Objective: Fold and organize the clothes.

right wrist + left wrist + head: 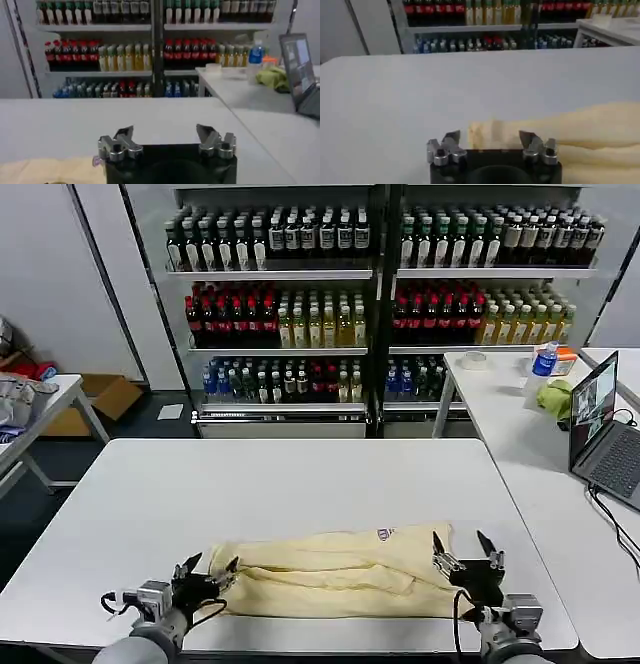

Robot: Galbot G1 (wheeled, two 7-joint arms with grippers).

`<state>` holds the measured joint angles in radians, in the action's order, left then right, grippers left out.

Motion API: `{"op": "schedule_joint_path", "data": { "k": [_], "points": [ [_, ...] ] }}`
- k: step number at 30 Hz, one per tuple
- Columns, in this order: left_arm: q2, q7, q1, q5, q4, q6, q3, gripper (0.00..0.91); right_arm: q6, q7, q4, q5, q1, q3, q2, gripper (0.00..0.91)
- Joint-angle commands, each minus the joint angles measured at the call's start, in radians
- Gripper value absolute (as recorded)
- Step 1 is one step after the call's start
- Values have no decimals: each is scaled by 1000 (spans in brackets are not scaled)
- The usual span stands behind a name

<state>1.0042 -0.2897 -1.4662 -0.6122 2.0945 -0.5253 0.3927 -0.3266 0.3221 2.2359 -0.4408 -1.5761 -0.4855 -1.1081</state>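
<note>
The clothes are one pale yellow T-shirt (340, 569), bunched into a long folded strip near the front edge of the white table (200, 494); a small label shows at its upper right. My left gripper (207, 569) is at the strip's left end, open, with the cloth's end (520, 131) lying between and beyond its fingers. At the right end my right gripper (466, 548) is open above the table, and a corner of the shirt (50, 170) with its label lies beside it.
A second white table (520, 414) at the right carries a laptop (600, 429), a green cloth (555, 397), a water bottle and a tape roll. Shelves of drink bottles (380, 294) stand behind. Another table with a grey-white bundle (15, 399) is at the far left.
</note>
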Motion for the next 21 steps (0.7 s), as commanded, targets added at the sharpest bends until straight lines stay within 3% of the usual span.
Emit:
{"op": "schedule_joint_path", "data": {
  "k": [1, 5, 6, 7, 8, 10, 21],
  "points": [
    [71, -27, -5, 4, -40, 0, -34, 907, 16, 0, 60, 33, -53, -39, -2, 907],
    [75, -27, 14, -27, -68, 1, -34, 907, 17, 1, 62, 32, -55, -38, -3, 907],
    [76, -27, 16, -35, -73, 1, -34, 695, 17, 1, 63, 31, -56, -37, -3, 907],
    [77, -27, 17, -38, -75, 2, -35, 544, 17, 1, 63, 31, -56, -37, -3, 907],
    [78, -26, 17, -39, -78, 4, -36, 242, 17, 1, 63, 31, -56, -37, -3, 907],
    [81, -23, 15, -44, -82, 6, -39, 40, 17, 2, 62, 29, -53, -37, -3, 907],
    [91, -11, -4, -105, -71, 11, -21, 10, 18, 13, 58, 6, -34, -41, 4, 907]
  ]
}}
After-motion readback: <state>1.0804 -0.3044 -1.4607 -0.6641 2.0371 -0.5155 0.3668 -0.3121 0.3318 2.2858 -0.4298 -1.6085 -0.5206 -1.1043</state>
